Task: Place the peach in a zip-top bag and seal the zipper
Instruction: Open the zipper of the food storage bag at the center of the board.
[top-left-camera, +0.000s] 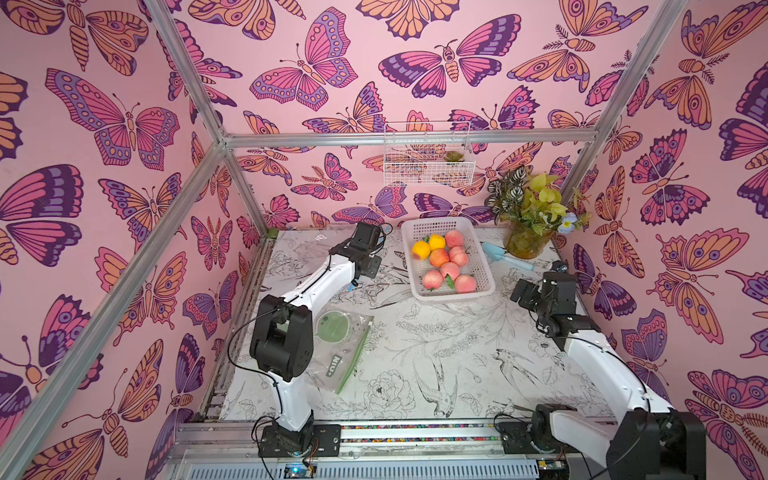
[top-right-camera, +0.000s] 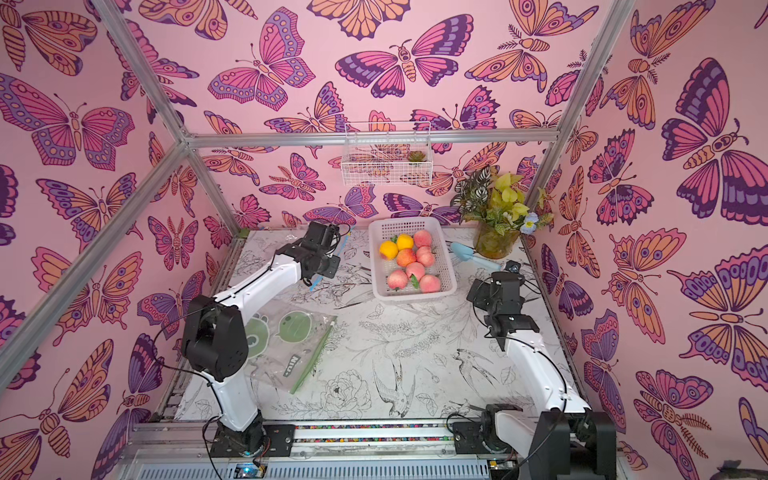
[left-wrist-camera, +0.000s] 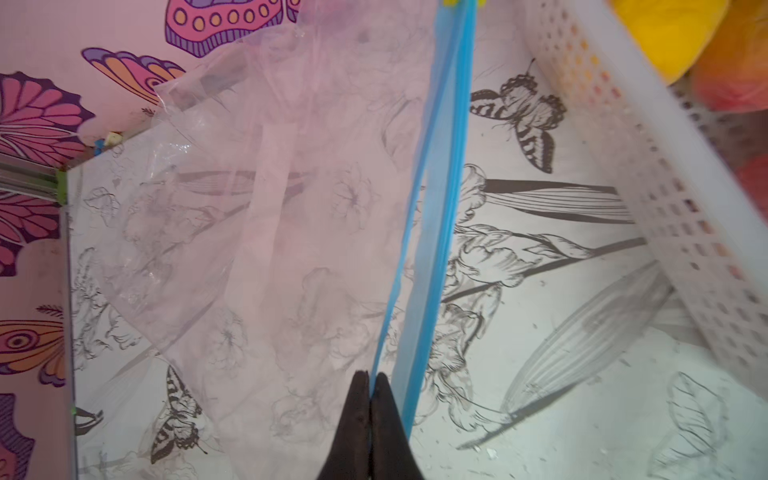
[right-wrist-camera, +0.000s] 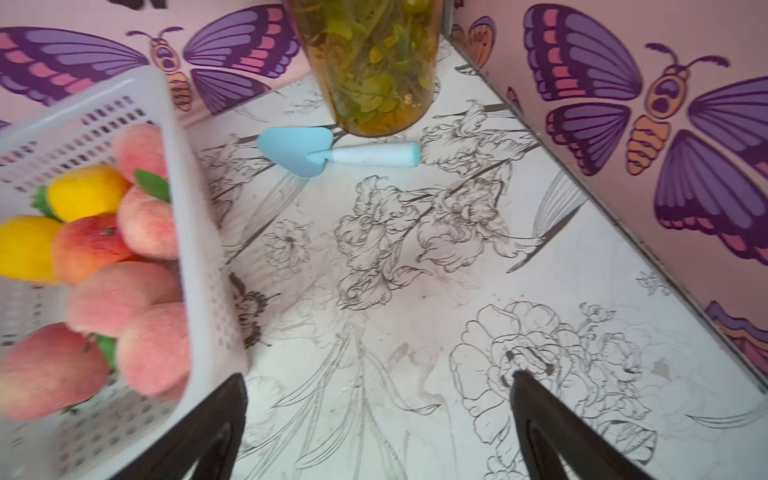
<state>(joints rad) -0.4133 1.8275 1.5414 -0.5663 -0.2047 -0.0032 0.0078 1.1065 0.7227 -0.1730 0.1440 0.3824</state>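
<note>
Table (top-left-camera: 436, 345): printed top, running up to walls at the back and on both sides. A wide bare stretch is lying open across the middle and front, between the two arms.

Basket (top-left-camera: 436, 222): white, perforated, sitting at the back centre and holding the peaches (top-left-camera: 438, 257) with two yellow fruits. No peach is sitting outside it.

Left claw (left-wrist-camera: 370, 386): fingers pressed together, pinching one end of the blue zipper strip (left-wrist-camera: 440, 208) of the clear bag (left-wrist-camera: 291, 208). Two blue bands are showing side by side, and the fingers are closing on the thinner one. The strip's long axis is running from the pinched end straight away toward the back wall, alongside the basket's (left-wrist-camera: 648, 174) wall but apart from it. The clear film is spreading away from the basket, toward the back left corner of the table.

Right claw (right-wrist-camera: 376, 376): fingers spread wide, holding nothing. It is hovering over bare table between the basket (right-wrist-camera: 178, 166) and the right wall, one finger just beside the basket's rim.

Second bag (top-right-camera: 299, 349): green zipper, lying flat near the left arm's elbow.

Trowel (right-wrist-camera: 332, 156): pale blue, lying just in front of the vase (right-wrist-camera: 365, 62) in the back right corner.
</note>
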